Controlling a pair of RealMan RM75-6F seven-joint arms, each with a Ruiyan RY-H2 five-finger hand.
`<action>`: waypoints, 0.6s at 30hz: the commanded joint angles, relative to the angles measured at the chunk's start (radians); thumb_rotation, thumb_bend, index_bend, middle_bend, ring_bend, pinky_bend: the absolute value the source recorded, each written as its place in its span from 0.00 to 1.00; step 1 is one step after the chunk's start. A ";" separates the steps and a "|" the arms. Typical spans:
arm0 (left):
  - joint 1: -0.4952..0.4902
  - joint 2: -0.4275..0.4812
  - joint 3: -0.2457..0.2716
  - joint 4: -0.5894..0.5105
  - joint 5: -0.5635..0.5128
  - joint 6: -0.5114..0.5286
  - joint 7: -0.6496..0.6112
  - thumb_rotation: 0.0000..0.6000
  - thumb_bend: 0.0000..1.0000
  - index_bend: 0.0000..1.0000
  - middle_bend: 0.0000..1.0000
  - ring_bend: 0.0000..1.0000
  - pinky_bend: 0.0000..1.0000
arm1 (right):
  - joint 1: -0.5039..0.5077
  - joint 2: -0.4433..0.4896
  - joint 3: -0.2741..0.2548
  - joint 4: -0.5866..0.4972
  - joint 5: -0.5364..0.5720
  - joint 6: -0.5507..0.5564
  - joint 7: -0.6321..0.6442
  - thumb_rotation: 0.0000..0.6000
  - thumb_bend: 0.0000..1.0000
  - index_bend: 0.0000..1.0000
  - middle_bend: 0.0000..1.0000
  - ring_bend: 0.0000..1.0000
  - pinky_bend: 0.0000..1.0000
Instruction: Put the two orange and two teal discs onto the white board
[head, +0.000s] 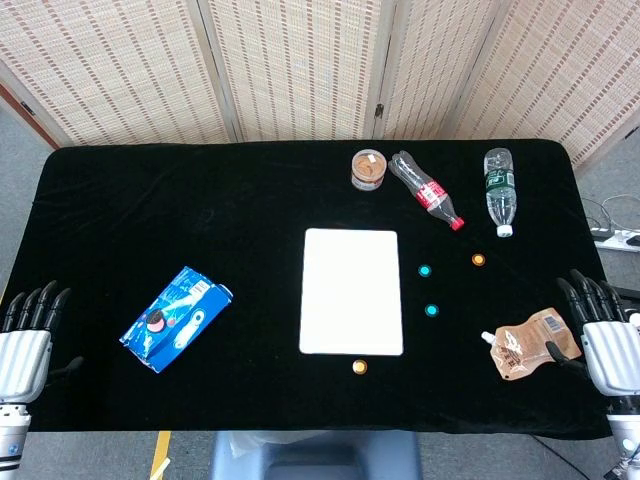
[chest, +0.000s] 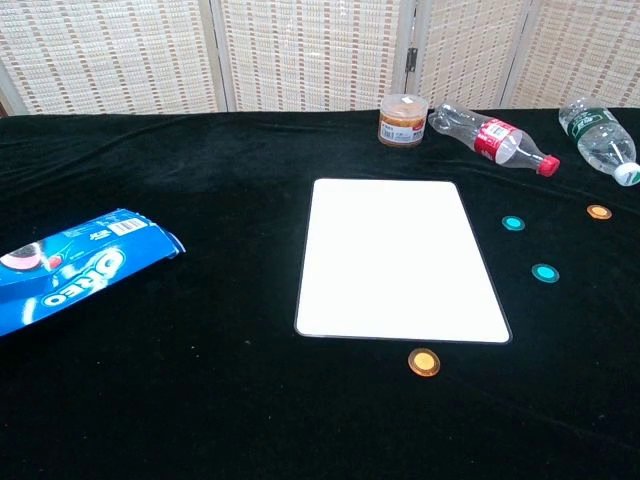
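Both hands, left hand (head: 25, 340) and right hand (head: 605, 335), wait empty with fingers apart, so the right should pinch the near orange disc (head: 360, 367) at the white board's (head: 350, 290) six o'clock edge cleanly by its rim

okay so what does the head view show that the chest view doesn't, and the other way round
Only the head view shows the left hand and right hand, both open at the table's near corners, and the brown pouch.

Only the chest view makes the Oreo lettering on the blue packet readable.

Both show the white board bare, two teal discs and one orange disc to its right, another orange disc at its near edge, the jar and two bottles.
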 joint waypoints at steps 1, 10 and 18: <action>-0.003 -0.005 0.000 0.003 -0.001 -0.003 0.003 1.00 0.16 0.00 0.00 0.01 0.00 | 0.005 0.000 -0.004 -0.005 -0.002 -0.011 0.004 1.00 0.29 0.00 0.03 0.05 0.00; -0.004 -0.005 0.002 0.004 0.004 -0.001 -0.001 1.00 0.16 0.00 0.00 0.01 0.00 | 0.010 -0.002 -0.006 -0.015 -0.019 -0.005 0.006 1.00 0.29 0.00 0.03 0.05 0.00; -0.006 -0.002 0.006 -0.005 0.023 0.005 -0.005 1.00 0.16 0.00 0.00 0.01 0.00 | 0.012 -0.010 -0.037 -0.035 -0.079 -0.001 -0.006 1.00 0.29 0.00 0.04 0.06 0.00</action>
